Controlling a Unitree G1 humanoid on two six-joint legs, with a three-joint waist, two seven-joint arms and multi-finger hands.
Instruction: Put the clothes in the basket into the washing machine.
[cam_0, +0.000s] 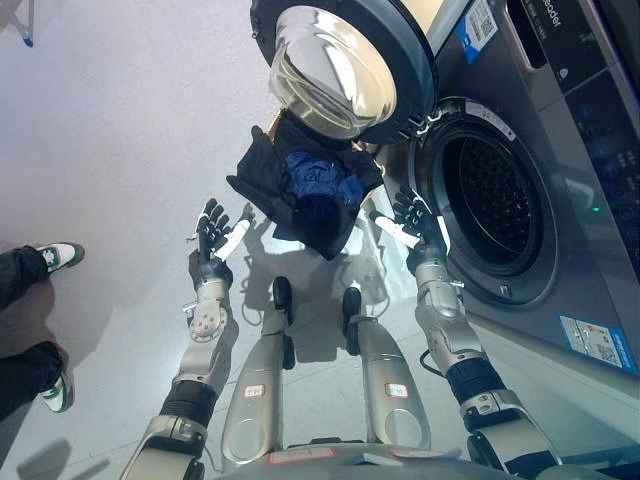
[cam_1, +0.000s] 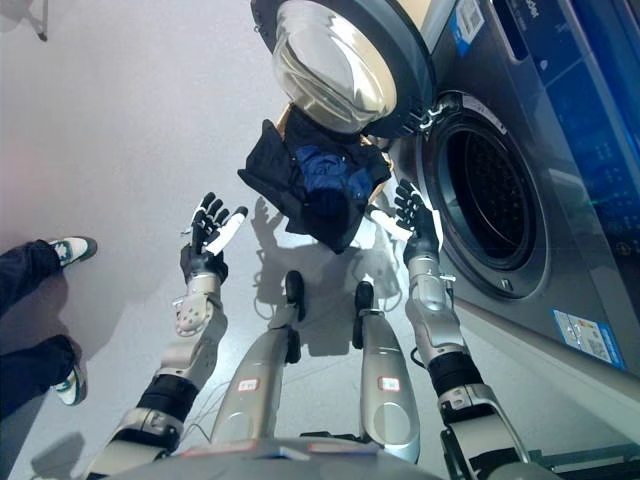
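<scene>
Both hands spread open, empty: left hand, right hand flanking clothes.

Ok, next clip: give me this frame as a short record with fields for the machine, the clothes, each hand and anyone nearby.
washing machine: front loader on the robot's right, drum looks empty
door: swung wide open, above the basket
basket: on the floor before the machine, mostly hidden under clothes
clothes: dark pile with a blue item on top, draped over the basket
left hand: open, raised left of the pile, holding nothing
right hand: open, between pile and drum opening, holding nothing
person: legs and shoes at the left edge
</scene>
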